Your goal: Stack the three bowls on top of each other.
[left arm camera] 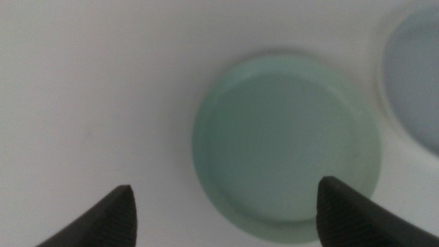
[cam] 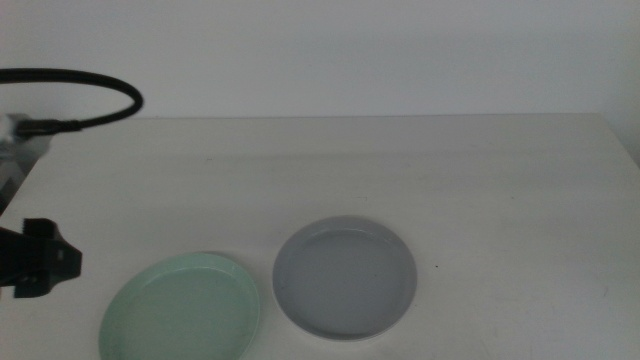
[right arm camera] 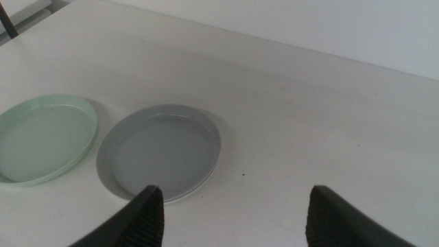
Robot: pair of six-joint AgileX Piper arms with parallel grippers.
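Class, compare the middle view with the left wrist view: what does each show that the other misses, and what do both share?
Only the middle view shows the looping black cable, the table's far edge and the whole pale grey round dish. Only the left wrist view shows both jaws of the left tool, spread wide, above the table. Both show the mint green round dish beside the grey one, apart from it.

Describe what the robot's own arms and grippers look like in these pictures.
The left gripper and right gripper each show two dark, wedge-shaped jaws with a finely textured surface. The left arm is a black, blocky shape, with a thick black cable arching above it.
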